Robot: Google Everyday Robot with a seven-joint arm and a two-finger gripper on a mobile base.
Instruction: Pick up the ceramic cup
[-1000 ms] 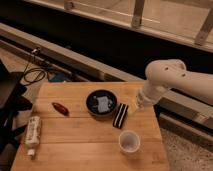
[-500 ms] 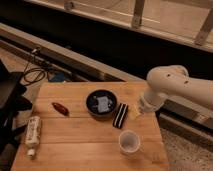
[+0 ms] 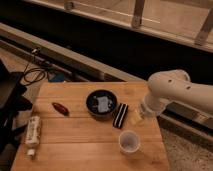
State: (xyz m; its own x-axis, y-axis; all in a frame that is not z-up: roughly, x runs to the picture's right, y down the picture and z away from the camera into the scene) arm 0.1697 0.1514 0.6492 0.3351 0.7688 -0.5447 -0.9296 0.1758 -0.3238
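Gripper [image 3: 140,114]: at the lower end of the white arm, over the right side of the counter [image 3: 75,147], just right of a dark striped packet [image 3: 120,115] and the black bowl [image 3: 101,103]; it stood part open and had hold of nothing. Ceramic cup [image 3: 129,141]: upright on the counter towards the near right corner, near the gripper but apart from it, untouched. Progress, as judged: no grasp was made; moving over the cup, closing on it and lifting all remained.
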